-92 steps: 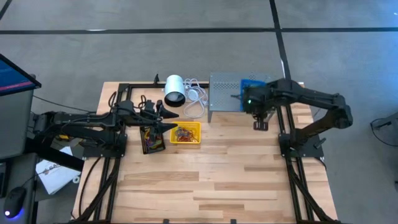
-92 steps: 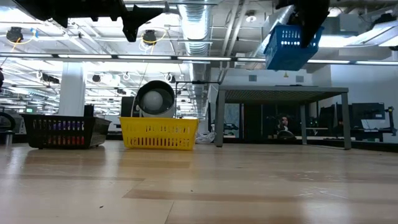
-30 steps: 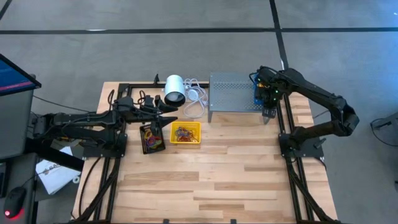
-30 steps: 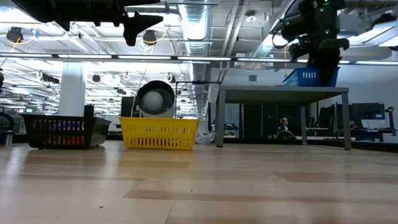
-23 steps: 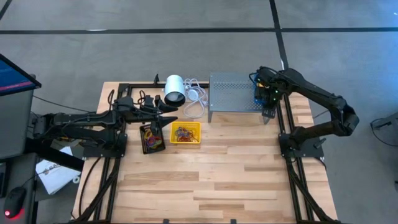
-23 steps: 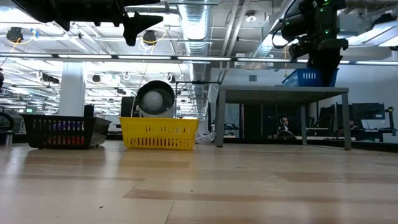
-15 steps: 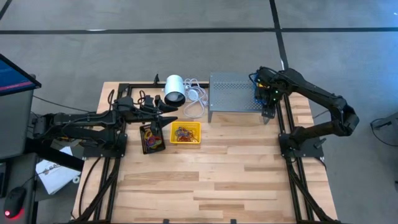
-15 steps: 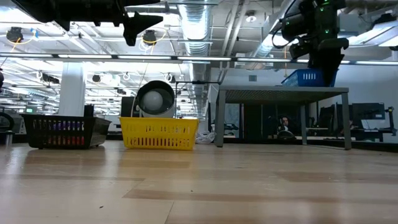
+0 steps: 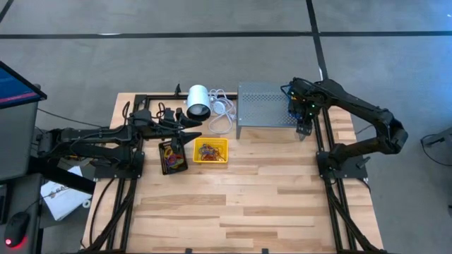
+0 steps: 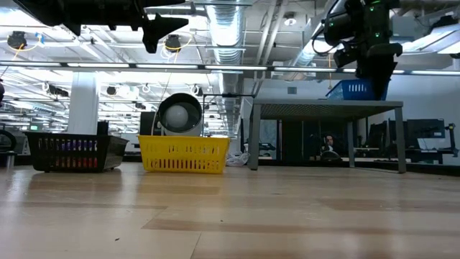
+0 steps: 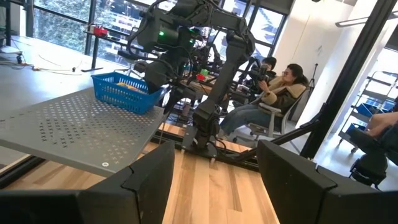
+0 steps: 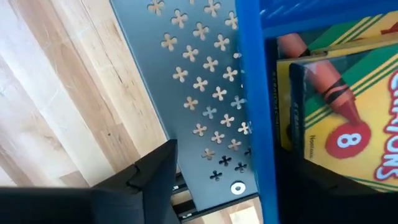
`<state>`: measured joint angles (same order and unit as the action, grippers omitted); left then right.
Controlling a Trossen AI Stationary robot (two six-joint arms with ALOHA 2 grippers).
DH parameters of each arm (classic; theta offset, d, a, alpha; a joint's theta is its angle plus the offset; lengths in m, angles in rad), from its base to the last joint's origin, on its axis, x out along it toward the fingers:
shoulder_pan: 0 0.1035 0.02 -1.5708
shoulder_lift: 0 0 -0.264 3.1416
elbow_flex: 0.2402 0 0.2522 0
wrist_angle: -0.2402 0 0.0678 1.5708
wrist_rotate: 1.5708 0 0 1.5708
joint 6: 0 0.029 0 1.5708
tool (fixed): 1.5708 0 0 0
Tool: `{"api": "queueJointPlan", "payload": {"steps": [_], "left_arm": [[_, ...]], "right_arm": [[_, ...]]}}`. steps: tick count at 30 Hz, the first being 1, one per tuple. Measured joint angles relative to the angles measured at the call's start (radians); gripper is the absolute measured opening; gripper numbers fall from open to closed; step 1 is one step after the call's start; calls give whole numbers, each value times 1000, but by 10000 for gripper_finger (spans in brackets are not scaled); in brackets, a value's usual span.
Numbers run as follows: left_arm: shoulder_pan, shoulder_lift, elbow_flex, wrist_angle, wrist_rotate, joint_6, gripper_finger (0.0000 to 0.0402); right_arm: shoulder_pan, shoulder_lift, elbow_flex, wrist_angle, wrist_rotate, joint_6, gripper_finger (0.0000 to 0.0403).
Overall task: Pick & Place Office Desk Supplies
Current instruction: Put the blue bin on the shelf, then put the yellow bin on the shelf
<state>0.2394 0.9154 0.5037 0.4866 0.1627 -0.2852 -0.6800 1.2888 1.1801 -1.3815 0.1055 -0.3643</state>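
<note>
the blue basket (image 10: 352, 89) with a crayon box (image 12: 348, 124) sits on the grey rack (image 9: 265, 104) – right gripper (image 9: 302, 129) jaws wide around its rim, best lifted straight up; left gripper (image 9: 189, 128) jaws wide, waiting.

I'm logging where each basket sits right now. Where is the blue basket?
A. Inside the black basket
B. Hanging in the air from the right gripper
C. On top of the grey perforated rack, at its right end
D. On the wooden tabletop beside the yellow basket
C: the blue basket rests on the grey perforated rack, at its right end, with the right gripper open beside it.
</note>
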Motion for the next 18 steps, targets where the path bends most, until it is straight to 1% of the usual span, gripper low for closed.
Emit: {"api": "queueJointPlan", "payload": {"steps": [4, 12, 18], "left_arm": [[0, 0, 0, 0, 0, 0, 225], [0, 0, 0, 0, 2, 0, 225], [0, 0, 0, 0, 29, 0, 225]], "right_arm": [[0, 0, 17, -8, 0, 10, 227], [-1, -1, 110, -10, 0, 33, 231], [0, -1, 116, -48, -3, 51, 231]]}}
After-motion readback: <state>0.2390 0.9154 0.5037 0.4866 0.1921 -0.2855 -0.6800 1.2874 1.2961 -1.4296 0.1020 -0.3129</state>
